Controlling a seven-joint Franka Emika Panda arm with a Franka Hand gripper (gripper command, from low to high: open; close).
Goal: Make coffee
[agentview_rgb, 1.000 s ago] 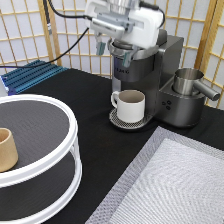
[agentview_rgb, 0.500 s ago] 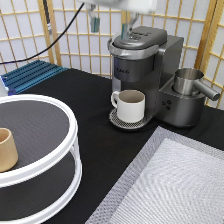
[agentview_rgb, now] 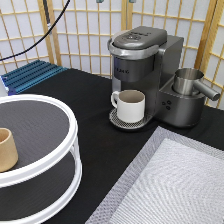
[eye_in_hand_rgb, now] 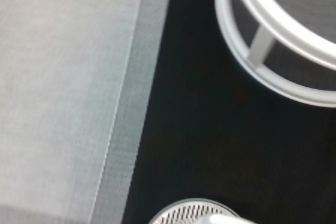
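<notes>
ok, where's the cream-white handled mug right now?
Exterior view, right of centre: the cream-white handled mug stands on the round drip tray under the grey coffee machine.

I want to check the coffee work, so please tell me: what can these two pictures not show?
- Gripper: outside the exterior view, past its top edge.
- Coffee pod: seen in neither view; the closed lid of the dark grey coffee machine hides its inside.
- Contents of the cream-white handled mug: hidden by its rim.
- Wrist view: white ridged object cut off at the edge.
</notes>
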